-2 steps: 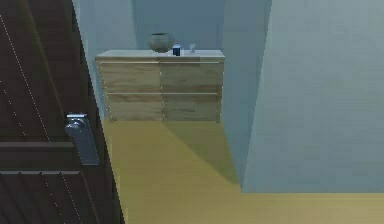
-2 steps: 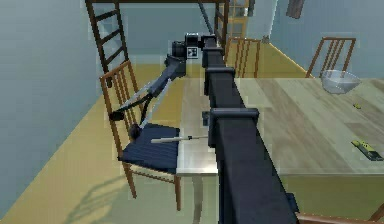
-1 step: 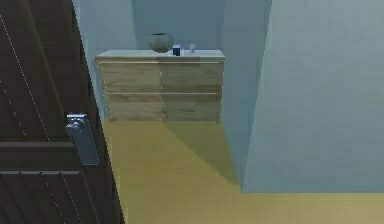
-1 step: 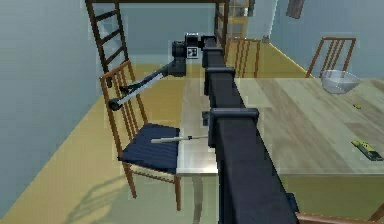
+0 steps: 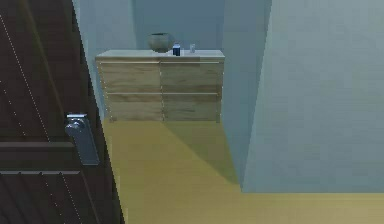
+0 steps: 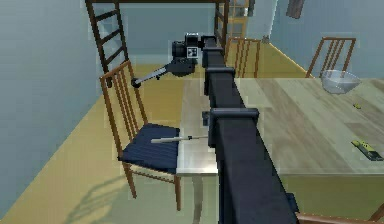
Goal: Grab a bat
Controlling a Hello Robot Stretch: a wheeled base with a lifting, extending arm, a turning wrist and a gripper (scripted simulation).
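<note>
A slim pale stick (image 6: 170, 139), which may be the bat, lies on the table's left end, sticking out over the dark blue seat of a wooden chair (image 6: 135, 100) in the arm side view. The dark arm (image 6: 235, 130) rises from the bottom edge over the table's left end. At its far end, beside the white marker squares, the gripper (image 6: 140, 81) points left and down toward the chair's backrest, higher in the picture than the stick. The chair back stands behind the fingers, and the gripper holds nothing.
A long wooden table (image 6: 310, 125) carries a pale bowl (image 6: 340, 80) and a small yellow-black item (image 6: 368, 150). More chairs (image 6: 335, 52) and a dark ladder frame (image 6: 105, 35) stand beyond. Ahead are a dark door (image 5: 40, 110), a wooden dresser (image 5: 160, 88) and blue walls.
</note>
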